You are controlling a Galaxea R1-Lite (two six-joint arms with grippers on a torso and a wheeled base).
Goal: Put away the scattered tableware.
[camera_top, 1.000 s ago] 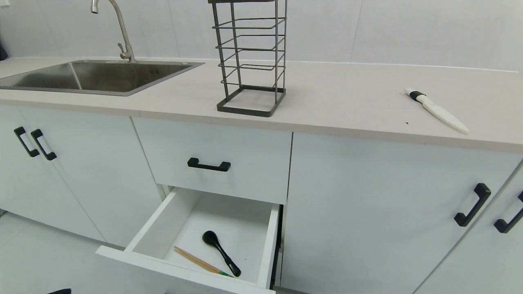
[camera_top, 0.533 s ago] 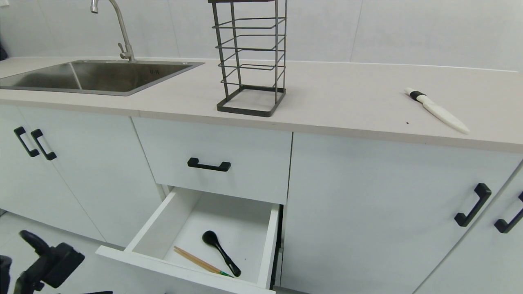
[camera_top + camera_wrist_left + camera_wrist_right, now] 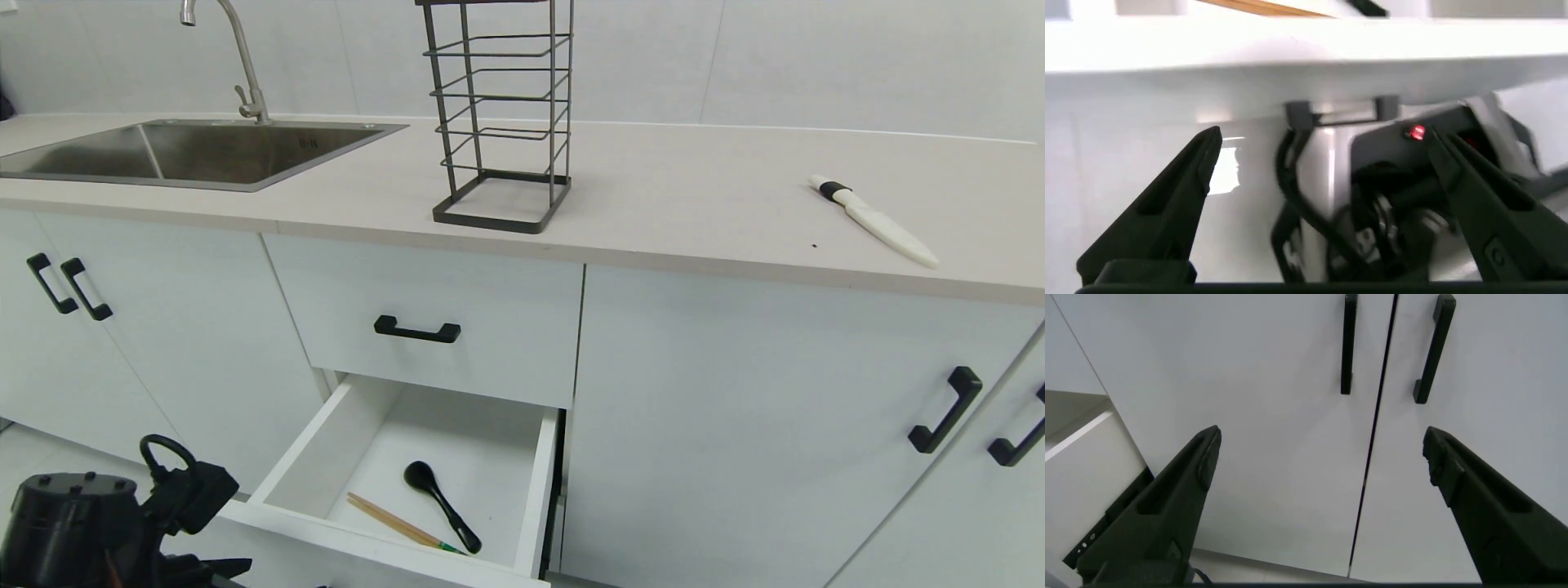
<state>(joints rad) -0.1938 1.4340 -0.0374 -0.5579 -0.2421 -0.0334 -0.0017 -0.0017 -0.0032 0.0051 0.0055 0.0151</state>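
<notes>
A white knife (image 3: 872, 220) with a black band lies on the countertop at the far right. Below the counter, the lower drawer (image 3: 367, 545) is pulled out. Inside it lie a black spoon (image 3: 442, 505) and a pair of wooden chopsticks (image 3: 396, 523). My left arm (image 3: 98, 523) is low at the drawer's left front corner. My left gripper (image 3: 1323, 155) is open in front of the drawer's front panel (image 3: 1290, 57), facing its black handle (image 3: 1341, 110). My right gripper (image 3: 1319, 465) is open and holds nothing, facing white cabinet doors (image 3: 1249, 416).
A black wire rack (image 3: 502, 114) stands mid-counter, with a steel sink (image 3: 196, 153) and tap (image 3: 237, 57) at the left. A shut drawer with a black handle (image 3: 417, 330) sits above the open one. Cabinet doors with black handles (image 3: 944, 410) flank both sides.
My left arm has come up into the head view at the bottom left and moved right, up to the open drawer's front corner. Knife, spoon and chopsticks have not moved.
</notes>
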